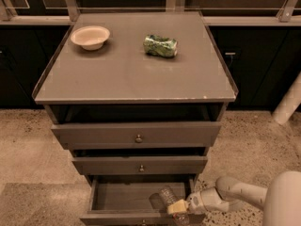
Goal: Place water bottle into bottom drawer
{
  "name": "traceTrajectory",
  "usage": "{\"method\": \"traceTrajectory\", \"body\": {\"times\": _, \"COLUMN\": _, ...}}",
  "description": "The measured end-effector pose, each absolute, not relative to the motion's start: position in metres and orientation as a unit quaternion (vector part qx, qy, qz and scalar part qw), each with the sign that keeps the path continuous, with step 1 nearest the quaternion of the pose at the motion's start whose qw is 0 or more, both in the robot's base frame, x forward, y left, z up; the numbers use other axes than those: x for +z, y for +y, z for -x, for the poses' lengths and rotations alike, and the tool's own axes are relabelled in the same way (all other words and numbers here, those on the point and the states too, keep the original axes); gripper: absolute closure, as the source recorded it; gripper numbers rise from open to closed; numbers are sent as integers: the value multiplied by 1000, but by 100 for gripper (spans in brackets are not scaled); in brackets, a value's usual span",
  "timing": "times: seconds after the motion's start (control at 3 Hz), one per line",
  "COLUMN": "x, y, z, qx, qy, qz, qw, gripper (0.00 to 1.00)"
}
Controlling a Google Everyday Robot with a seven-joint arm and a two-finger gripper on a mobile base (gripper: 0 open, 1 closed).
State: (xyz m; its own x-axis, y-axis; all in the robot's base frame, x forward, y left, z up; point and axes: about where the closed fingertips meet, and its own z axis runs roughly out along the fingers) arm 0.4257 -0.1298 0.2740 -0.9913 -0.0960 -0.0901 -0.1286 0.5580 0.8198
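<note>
The bottom drawer (117, 197) is pulled open at the foot of the cabinet. The water bottle (165, 197), clear plastic, is held in my gripper over its right front corner. My gripper (178, 208) reaches in from the right, low over the drawer's right front corner, closed around the bottle. The bottle's label and cap do not show.
A white bowl (90, 36) and a lying green can (161, 46) sit on the cabinet top (127, 74). Two shallower drawers (136, 135) sit above, slightly pulled out. A white post (288, 102) stands at right. Speckled floor surrounds the cabinet.
</note>
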Motion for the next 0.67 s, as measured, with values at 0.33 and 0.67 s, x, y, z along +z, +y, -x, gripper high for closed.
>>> {"method": "traceTrajectory", "body": {"times": 0.33, "x": 268, "y": -128, "z": -425, "qx": 468, "qy": 882, "qz": 61, "qw": 16, "gripper": 100}}
{"method": "traceTrajectory", "body": {"times": 0.67, "x": 261, "y": -128, "z": -431, "qx": 467, "qy": 883, "qz": 52, "qw": 19, "gripper": 100}}
